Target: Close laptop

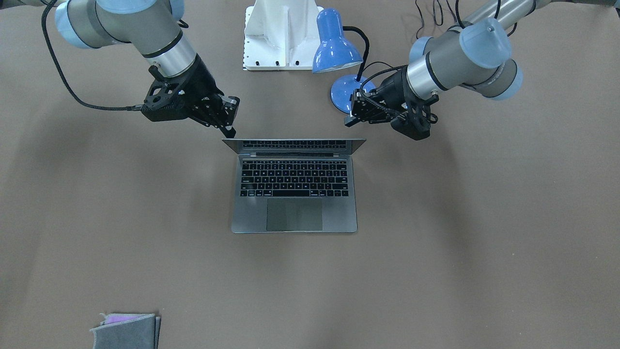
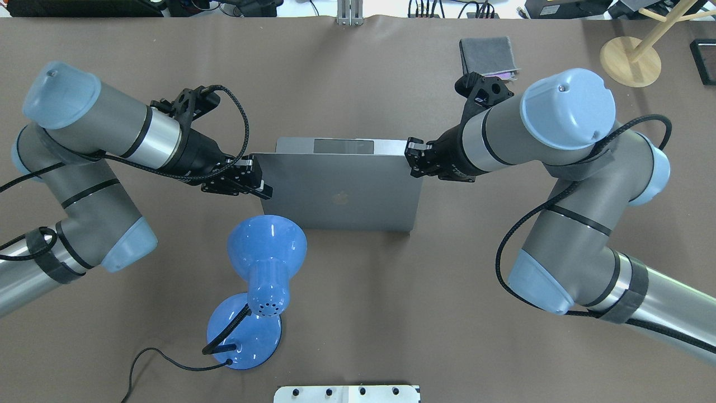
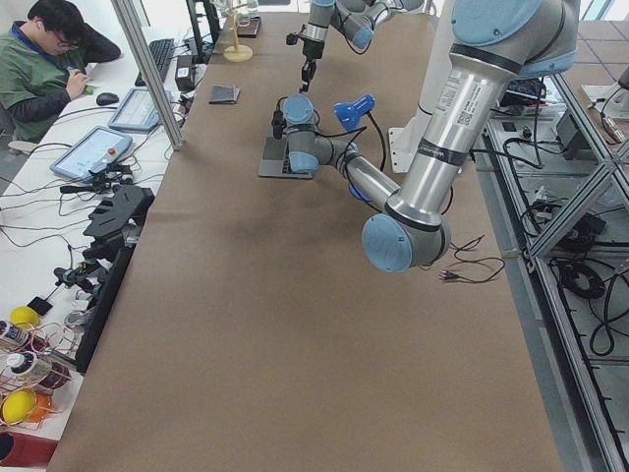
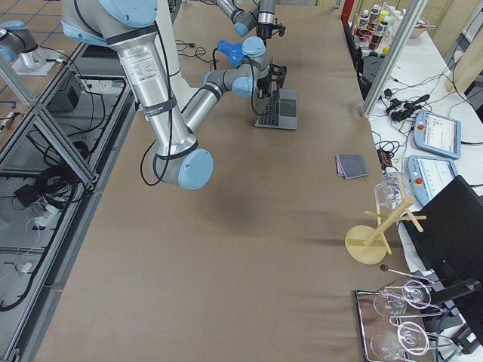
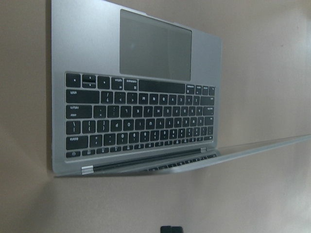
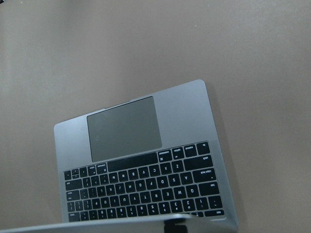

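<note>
The grey laptop [image 1: 294,194] stands open at the table's middle, keyboard and trackpad facing away from me. Its lid [image 2: 341,184], with a dark apple logo, leans partway forward over the keys. My left gripper [image 2: 266,191] is shut, its tip at the lid's left edge. My right gripper [image 1: 231,131] is shut, its tip touching the lid's top corner. The left wrist view shows the keyboard [image 5: 141,116] and the lid's edge [image 5: 252,150]. The right wrist view shows the trackpad [image 6: 125,128].
A blue desk lamp [image 2: 265,246] stands just behind the lid on my left side, its cord trailing back. A white mount [image 1: 281,34] sits at my base. A folded grey cloth [image 2: 486,53] and a wooden stand [image 2: 629,53] lie far right.
</note>
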